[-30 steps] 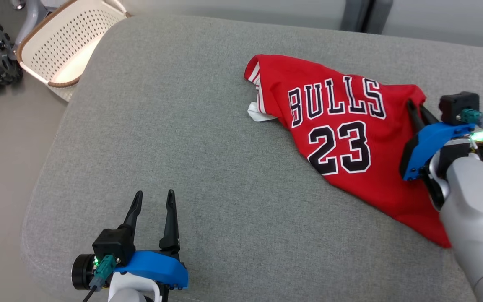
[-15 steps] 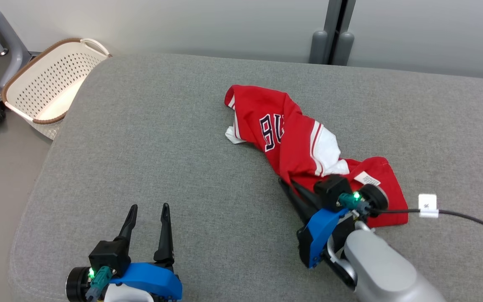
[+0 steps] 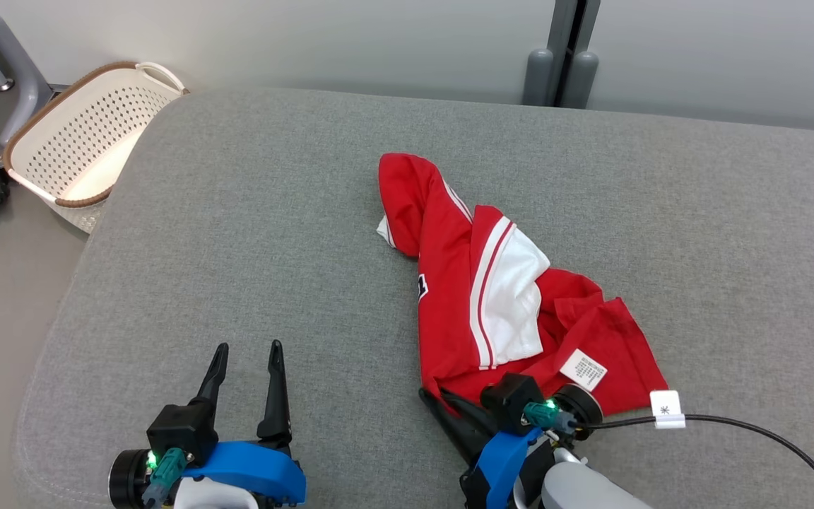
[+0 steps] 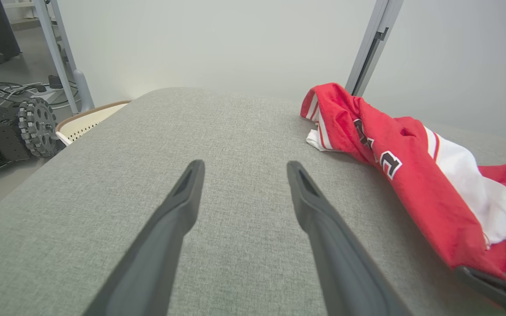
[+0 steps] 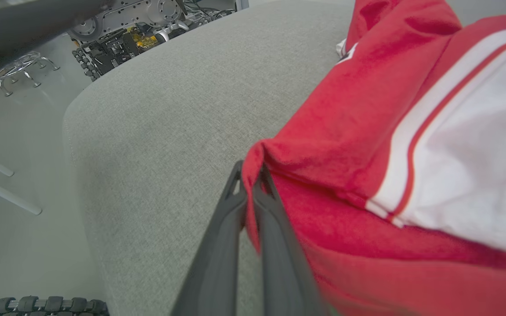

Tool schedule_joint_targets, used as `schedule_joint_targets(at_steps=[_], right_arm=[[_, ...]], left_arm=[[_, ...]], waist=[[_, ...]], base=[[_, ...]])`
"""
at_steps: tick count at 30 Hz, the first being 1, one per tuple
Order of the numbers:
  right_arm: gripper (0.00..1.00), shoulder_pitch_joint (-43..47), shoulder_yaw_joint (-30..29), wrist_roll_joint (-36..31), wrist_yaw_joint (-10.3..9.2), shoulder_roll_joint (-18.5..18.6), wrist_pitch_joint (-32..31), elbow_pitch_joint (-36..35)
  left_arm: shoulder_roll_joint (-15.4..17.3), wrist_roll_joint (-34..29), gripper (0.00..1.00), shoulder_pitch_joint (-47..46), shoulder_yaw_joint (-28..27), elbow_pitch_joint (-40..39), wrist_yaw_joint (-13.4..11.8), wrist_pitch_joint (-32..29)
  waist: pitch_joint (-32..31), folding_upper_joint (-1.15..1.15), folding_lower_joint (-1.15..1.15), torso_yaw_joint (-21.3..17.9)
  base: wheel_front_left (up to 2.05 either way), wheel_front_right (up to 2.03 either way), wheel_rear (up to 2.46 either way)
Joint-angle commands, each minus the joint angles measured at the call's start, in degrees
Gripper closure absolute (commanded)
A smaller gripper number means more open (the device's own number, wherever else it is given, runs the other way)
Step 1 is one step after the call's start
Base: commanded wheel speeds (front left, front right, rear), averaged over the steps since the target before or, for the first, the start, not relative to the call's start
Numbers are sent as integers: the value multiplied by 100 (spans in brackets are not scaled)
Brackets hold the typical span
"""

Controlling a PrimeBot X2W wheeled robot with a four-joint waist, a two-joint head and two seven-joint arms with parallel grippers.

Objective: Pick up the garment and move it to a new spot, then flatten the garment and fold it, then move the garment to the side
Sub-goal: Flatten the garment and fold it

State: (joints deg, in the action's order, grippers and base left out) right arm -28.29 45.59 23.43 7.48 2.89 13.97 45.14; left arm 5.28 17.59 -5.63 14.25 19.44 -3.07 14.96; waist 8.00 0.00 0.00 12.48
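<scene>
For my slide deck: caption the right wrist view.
Right gripper shut on a fold of the red jersey lying on the grey cushion.

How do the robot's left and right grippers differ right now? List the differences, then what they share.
The left gripper is open; the right gripper is shut. The left holds nothing; the right pinches an edge of the red jersey. Both have dark fingers over the grey cushion.

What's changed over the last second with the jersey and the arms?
The right gripper, still shut on the jersey, dragged it toward the robot. The jersey went from spread with lettering up to bunched, with its white inside and label showing. The left gripper stayed open over the grey cushion.
</scene>
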Motion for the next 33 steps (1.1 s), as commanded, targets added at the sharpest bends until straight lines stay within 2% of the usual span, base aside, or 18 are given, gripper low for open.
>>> schedule_joint_targets(at_steps=[1, 5, 9, 11, 17, 21, 25, 30, 31, 32, 33], right_arm=[[0, 102, 34, 5, 3, 2, 47, -56], [0, 171, 174, 64, 2, 6, 85, -250], [0, 213, -225, -86, 2, 7, 116, -427], [0, 258, -637, -295, 2, 6, 126, -494], [0, 618, -2409, -1287, 2, 212, 129, -910], [0, 818, -3471, -2129, 3, 308, 19, -996], [0, 829, -3777, -2399, 2, 270, -127, -951], [0, 734, -3765, -2414, 2, 206, -223, -819], [9, 693, -3744, -2433, 2, 208, -221, -774], [45, 643, -3715, -2420, 2, 200, -213, -730], [54, 596, -3696, -2384, 2, 191, -194, -677]], left_arm=[[23, 10, 0, 11, 22, -11, -36, 6], [38, 44, 0, 46, -3, -17, -59, 9], [40, 67, 0, 85, -24, -34, -93, 14], [41, 81, 0, 127, -23, -41, -99, 15], [37, 100, 0, 172, -18, -80, -121, 19], [32, 98, 0, 126, 13, -109, -114, 22], [32, 106, 0, 77, 25, -92, -94, 24], [45, 118, 0, 55, 18, -80, -113, 26], [48, 120, 0, 51, 16, -80, -116, 26], [50, 119, 0, 42, 14, -82, -118, 27], [52, 119, 0, 35, 12, -81, -124, 26]], waist=[[-7, 0, 0, -13], [-66, 0, 0, -118], [-172, 0, 0, -263], [-227, 0, 0, -336], [-283, 0, 0, -449], [-211, 0, 0, -436], [-152, 0, 0, -382], [-107, 0, 0, -337], [-97, 0, 0, -337], [-88, 0, 0, -338], [-80, 0, 0, -343]], base=[[0, 0, 0], [0, 0, 0], [0, 0, 0], [0, 0, 0], [0, 0, 0], [0, 0, 0], [0, 0, 0], [0, 0, 0], [0, 0, 0], [0, 0, 0], [0, 0, 0]])
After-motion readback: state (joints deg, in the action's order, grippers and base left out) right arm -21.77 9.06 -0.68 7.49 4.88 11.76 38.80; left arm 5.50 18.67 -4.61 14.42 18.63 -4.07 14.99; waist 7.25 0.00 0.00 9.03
